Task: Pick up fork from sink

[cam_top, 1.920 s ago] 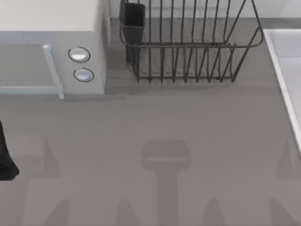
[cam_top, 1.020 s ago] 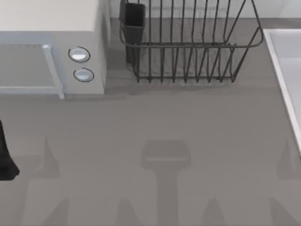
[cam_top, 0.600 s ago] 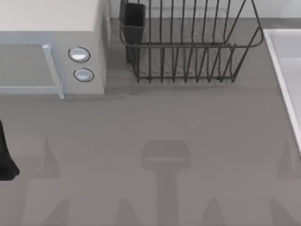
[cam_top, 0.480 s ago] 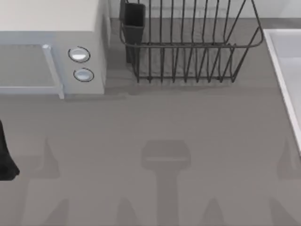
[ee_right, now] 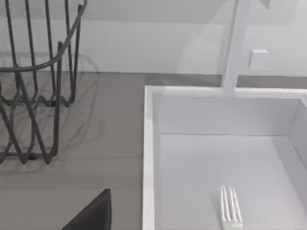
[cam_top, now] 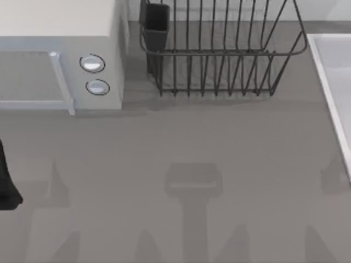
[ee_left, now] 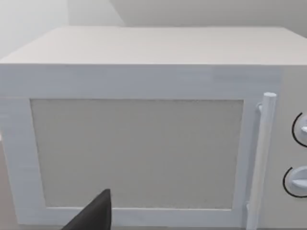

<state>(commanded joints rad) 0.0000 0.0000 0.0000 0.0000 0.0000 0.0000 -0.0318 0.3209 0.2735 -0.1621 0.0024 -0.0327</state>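
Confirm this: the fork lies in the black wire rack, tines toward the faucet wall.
Not quite. The fork lies on the floor of the sink, not in the black wire rack; the right wrist view shows it there, tines toward the faucet wall.

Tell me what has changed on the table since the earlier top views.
Only shadows moved: the ones on the table near the top view's right edge shifted, so the right arm appears to be moving. The left arm at the left edge, the white box, the wire rack and the sink stayed put.
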